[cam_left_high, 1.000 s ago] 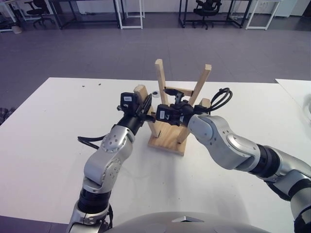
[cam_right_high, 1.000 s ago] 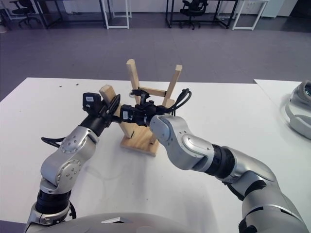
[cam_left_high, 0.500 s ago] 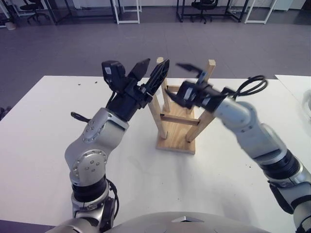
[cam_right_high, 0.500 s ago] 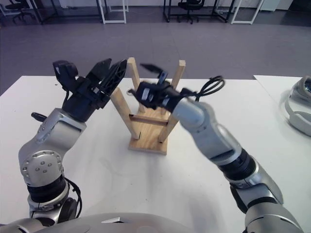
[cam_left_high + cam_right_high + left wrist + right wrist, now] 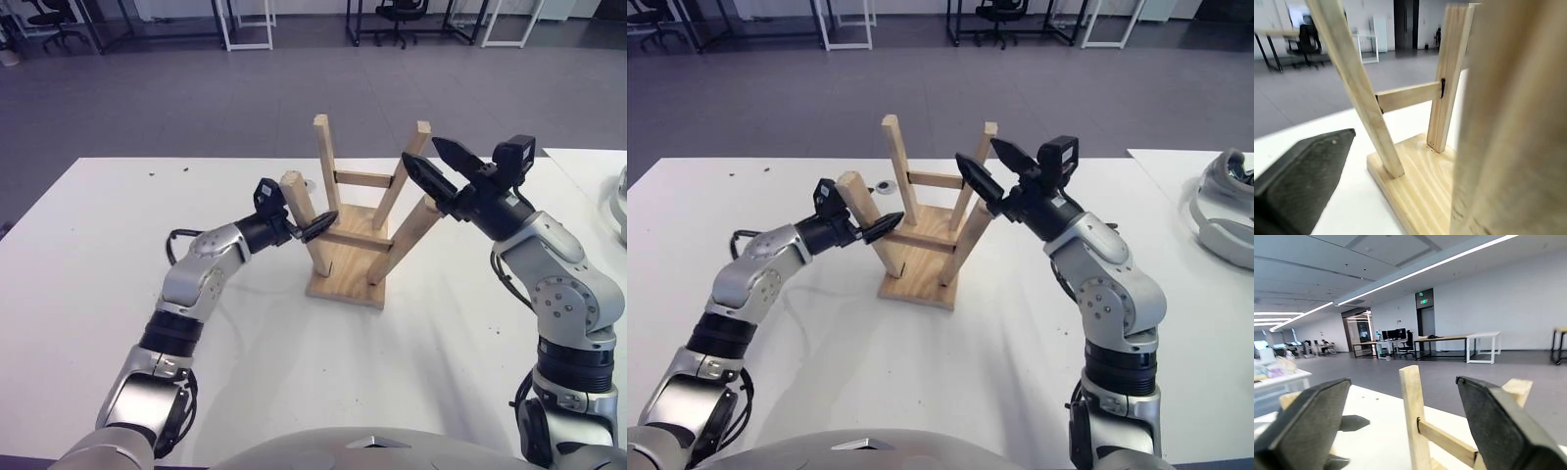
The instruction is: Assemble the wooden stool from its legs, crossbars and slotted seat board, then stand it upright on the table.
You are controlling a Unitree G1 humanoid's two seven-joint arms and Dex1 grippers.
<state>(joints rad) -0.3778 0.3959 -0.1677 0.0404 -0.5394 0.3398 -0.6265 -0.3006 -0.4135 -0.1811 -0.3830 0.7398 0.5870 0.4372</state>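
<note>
The wooden stool stands upside down, its seat board point(image 5: 341, 285) flat on the white table point(image 5: 98, 294) and its legs pointing up, joined by crossbars point(image 5: 362, 179). My left gripper point(image 5: 312, 220) is open at the near left leg point(image 5: 297, 201). In the left wrist view one finger point(image 5: 1303, 181) stands apart from that leg point(image 5: 1508, 122), and the other finger is hidden. My right gripper point(image 5: 419, 153) is open and empty, level with the top of the back right leg point(image 5: 419, 132). Its fingers point(image 5: 1303, 431) frame a leg point(image 5: 1413, 421) farther off.
A small round part point(image 5: 886, 185) lies on the table behind the stool. A white headset-like object point(image 5: 1225, 211) rests on the neighbouring table at the right edge. Bare tabletop lies in front of the stool.
My left arm has dropped from above the stool to its near left leg. My right arm has pulled back to the right, off the legs. The stool stays inverted.
</note>
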